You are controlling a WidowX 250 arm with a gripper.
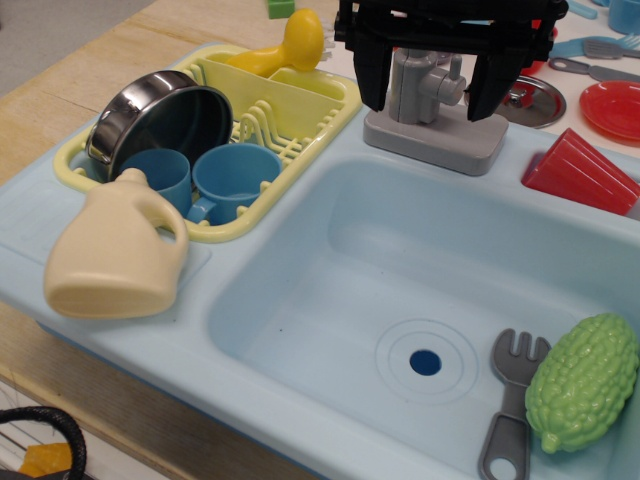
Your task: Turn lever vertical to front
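The lever [420, 88] is a small grey toy tap, a blocky upright post with a short knob on its right side, on a flat grey base [436, 140] at the back rim of the light blue sink [300, 270]. My black gripper [432, 85] comes down from the top of the view. It is open, with one finger [372, 75] left of the post and the other finger [495, 85] to the right. The fingers straddle the post; I cannot tell whether they touch it.
A yellow dish rack [320, 120] at left holds a steel pot [160, 115], two blue cups [235, 180] and a yellow piece. A cream jug [115, 250] lies on the sink's left rim. A grey fork [510, 405] and a green vegetable [585, 380] lie in the basin. A red cup [580, 172] lies at right.
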